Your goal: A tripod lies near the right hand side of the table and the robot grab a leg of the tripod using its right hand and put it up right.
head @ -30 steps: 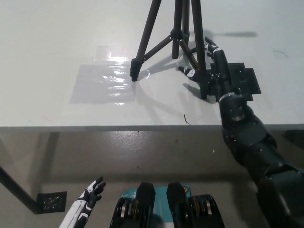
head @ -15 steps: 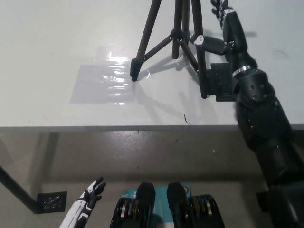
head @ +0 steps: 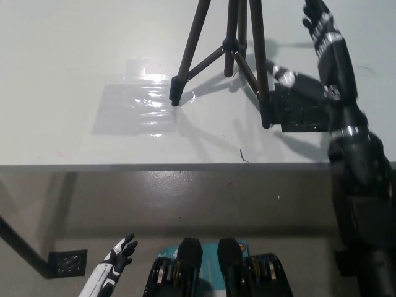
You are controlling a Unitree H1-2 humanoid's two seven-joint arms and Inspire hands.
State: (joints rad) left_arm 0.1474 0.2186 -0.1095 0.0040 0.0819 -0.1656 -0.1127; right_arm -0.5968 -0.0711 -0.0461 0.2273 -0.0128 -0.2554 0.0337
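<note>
The black tripod (head: 232, 55) stands upright on the white table (head: 74, 68), its feet spread on the tabletop near the middle. My black right hand (head: 322, 62) hovers just right of the tripod, lifted off the table and apart from its legs, fingers spread and holding nothing. My white left hand (head: 117, 260) rests low at the bottom left, below the table's edge, fingers loosely apart.
A shiny strip of clear tape (head: 139, 105) lies on the table left of the tripod's front foot. A black patch (head: 306, 111) marks the table beneath my right hand. The table's front edge (head: 154, 166) runs across the middle of the view.
My right hand has lifted and drawn away to the right. The tripod stays standing. The left hand has not moved.
</note>
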